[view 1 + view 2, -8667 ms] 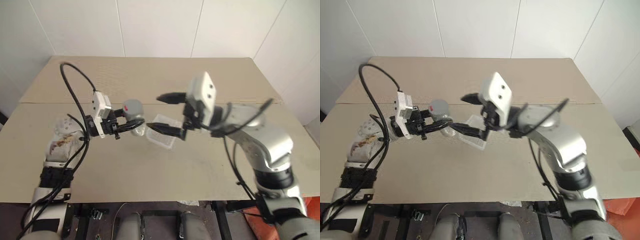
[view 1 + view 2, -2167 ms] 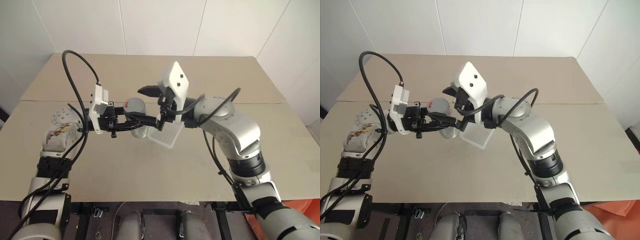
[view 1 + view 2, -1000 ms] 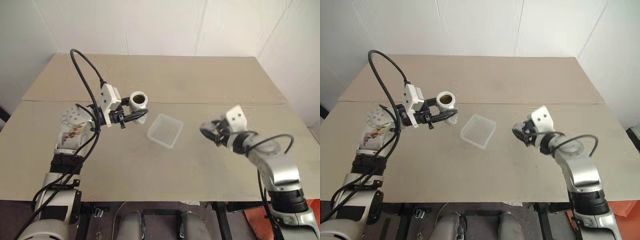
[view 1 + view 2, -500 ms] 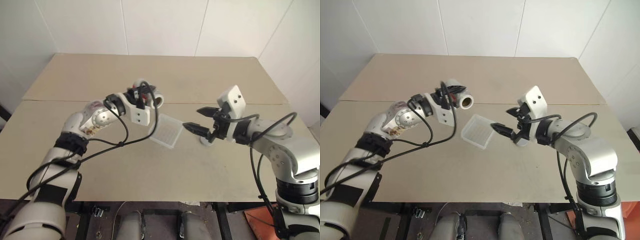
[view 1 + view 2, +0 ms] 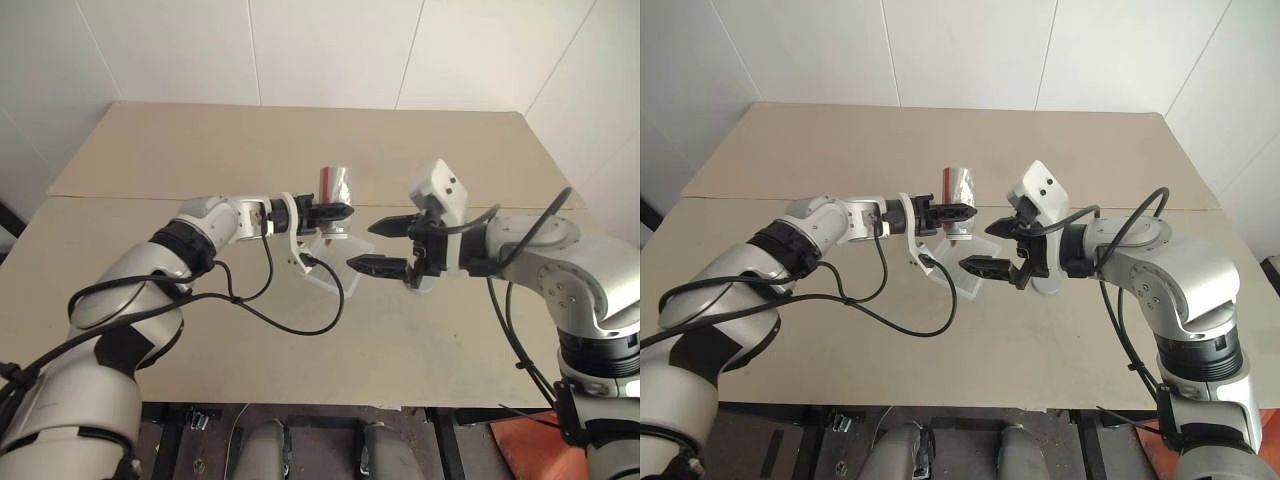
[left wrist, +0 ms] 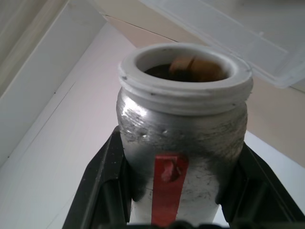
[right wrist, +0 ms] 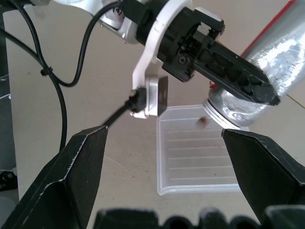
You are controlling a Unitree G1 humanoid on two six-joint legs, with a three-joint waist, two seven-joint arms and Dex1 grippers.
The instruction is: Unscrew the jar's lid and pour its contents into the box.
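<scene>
Right wrist view | left gripper (image 7: pixel 248 86) clamps the jar (image 7: pixel 267 81) upended above the box (image 7: pixel 198 152), a brown piece (image 7: pixel 203 121) falling | right gripper (image 5: pixel 375 245) spread wide, empty, just right of the box.

jar (image 5: pixel 958 203) upturned above box (image 7: pixel 200 152), table (image 5: pixel 200 150) beneath
</scene>
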